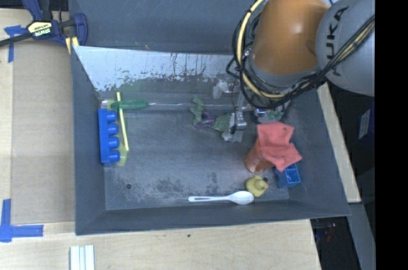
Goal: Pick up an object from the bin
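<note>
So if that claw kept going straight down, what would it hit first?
Probably the small green-and-purple thing right beside the gripper, near the bin's back wall, or else the bare bin floor next to it. Depth is hard to judge here.

A robotics lab is showing itself: a grey KUKA-lettered robot arm (pixel 347 39) is hanging at upper right over a grey metal bin (pixel 89 198).

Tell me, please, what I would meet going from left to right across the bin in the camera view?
Long blue brick → purple-and-green piece → yellow lump → small blue block; white spoon and red cloth overlap these, so omitted.
</note>
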You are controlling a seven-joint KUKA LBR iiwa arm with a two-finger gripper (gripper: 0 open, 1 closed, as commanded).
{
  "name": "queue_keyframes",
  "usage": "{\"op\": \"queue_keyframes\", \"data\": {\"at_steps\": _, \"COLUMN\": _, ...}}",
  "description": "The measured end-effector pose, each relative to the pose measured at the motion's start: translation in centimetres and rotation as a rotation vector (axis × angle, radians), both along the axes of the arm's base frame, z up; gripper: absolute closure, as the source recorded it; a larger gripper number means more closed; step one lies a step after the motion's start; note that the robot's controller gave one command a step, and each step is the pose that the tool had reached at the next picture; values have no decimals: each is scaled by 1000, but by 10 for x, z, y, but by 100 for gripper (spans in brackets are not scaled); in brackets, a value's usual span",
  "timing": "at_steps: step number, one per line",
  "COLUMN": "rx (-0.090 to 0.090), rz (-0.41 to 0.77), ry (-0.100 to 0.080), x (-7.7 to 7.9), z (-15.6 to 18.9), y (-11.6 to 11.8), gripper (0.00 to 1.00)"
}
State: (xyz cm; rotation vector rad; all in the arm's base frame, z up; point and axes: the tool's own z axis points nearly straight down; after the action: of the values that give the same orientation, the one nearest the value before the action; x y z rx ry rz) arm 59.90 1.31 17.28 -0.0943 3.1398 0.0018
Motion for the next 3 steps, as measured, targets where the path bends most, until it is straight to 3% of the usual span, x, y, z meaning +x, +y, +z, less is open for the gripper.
{"op": "queue_keyframes", "data": {"at_steps": 1, "rx": 4, "rz": 67, "ry": -5, "x": 4, "z": 36, "y": 3, "gripper": 0}}
{"op": "queue_keyframes", "data": {"at_steps": 2, "rx": 1, "rz": -17, "ry": -15, "x": 15, "z": -27, "y": -24, "gripper": 0}}
{"op": "queue_keyframes", "data": {"at_steps": 3, "rx": 7, "rz": -67, "ry": -18, "x": 12, "z": -53, "y": -84, "gripper": 0}}
